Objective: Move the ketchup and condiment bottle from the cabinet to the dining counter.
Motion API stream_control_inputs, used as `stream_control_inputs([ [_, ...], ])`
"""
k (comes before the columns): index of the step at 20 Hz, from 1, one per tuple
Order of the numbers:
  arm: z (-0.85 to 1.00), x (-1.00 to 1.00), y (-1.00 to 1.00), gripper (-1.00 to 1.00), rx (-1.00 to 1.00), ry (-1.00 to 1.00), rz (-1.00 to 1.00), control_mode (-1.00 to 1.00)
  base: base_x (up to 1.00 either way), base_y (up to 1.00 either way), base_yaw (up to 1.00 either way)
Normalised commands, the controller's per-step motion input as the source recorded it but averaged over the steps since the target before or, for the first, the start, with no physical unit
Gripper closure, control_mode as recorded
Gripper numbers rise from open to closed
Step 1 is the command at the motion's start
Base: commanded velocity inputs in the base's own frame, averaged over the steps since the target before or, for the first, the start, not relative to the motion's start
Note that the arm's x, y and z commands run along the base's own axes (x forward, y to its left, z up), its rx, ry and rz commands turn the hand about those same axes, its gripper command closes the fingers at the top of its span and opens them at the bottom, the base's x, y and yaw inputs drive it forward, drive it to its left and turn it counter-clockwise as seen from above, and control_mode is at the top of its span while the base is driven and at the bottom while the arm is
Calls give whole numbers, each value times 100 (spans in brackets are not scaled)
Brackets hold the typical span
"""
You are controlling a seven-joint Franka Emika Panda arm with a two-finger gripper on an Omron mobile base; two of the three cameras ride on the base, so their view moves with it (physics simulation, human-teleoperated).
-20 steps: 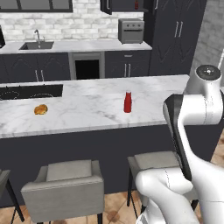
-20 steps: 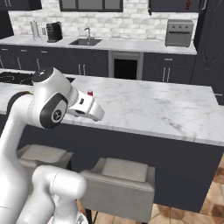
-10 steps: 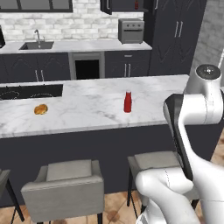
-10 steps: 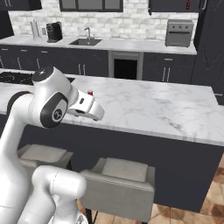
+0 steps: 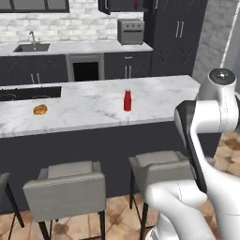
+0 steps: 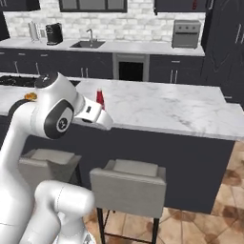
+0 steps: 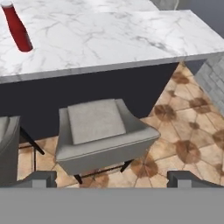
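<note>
Ketchup stands upright on the dining counter, mid-top, w/ a small bun-like item well apart at its 9 o'clock; gripper has jaws spread wide w/ nothing between, aimed down at a grey stool, ketchup at 11 o'clock in hand view. Condiment bottle looks to be the small red thing in the open upper cabinet at 12 o'clock, too small to confirm. Risks, my guess: arm swinging back across the counter could tip the ketchup, base could bump stools while driving, and a blind reach could grab wrong.

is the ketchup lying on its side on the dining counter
No, the ketchup stands upright on the dining counter, cap up.
</note>
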Motion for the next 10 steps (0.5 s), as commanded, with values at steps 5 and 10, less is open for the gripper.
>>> stream_control_inputs([
  [5, 0, 0, 0, -100, 0, 0, 0, 100, -16, 4, -74],
  [10, 0, 0, 0, -100, 0, 0, 0, 100, 0, 4, -97],
])
